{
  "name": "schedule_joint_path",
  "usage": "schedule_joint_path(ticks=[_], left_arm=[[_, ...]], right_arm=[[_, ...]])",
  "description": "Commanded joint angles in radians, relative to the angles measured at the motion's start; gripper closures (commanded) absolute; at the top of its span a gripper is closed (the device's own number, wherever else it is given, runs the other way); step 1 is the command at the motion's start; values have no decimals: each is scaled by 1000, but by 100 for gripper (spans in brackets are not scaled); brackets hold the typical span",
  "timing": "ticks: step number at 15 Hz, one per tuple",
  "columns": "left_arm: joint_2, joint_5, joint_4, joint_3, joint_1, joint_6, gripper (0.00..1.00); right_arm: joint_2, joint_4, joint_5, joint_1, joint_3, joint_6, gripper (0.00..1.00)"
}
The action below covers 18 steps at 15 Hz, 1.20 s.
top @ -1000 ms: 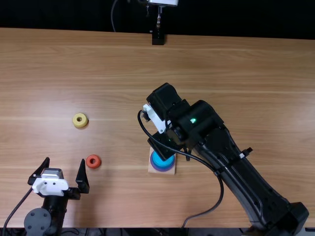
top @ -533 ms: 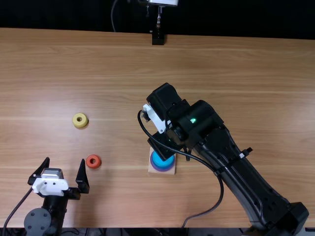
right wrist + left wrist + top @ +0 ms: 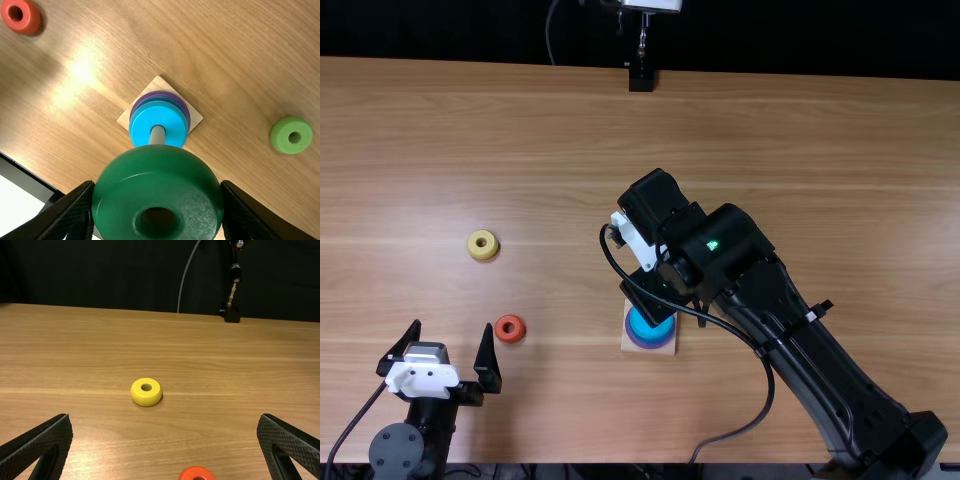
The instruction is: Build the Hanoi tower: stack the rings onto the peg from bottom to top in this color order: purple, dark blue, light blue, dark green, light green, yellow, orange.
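Observation:
In the top view my left gripper is open at the lower left, short of the orange ring and yellow ring. My right gripper is over the wooden base, which carries purple, dark blue and light blue rings. The left wrist view has my left gripper with nothing between its fingers, the yellow ring beyond. In the right wrist view, my right gripper is shut on the dark green ring, near the peg; the light green ring lies apart.
A black stand is at the table's far edge. My right arm stretches diagonally from the lower right, with a loose cable looping beside it. The wooden table extends around the base.

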Motion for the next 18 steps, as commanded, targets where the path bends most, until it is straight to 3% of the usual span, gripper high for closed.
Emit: schedule_joint_path(ticks=[1,18], left_arm=[[-12,13,-20,-47,11,4,0],[-12,13,-20,-47,11,4,0]], right_arm=[[0,0,-8,0,-6,4,100],[-2,0,-6,6,-23,8,100]])
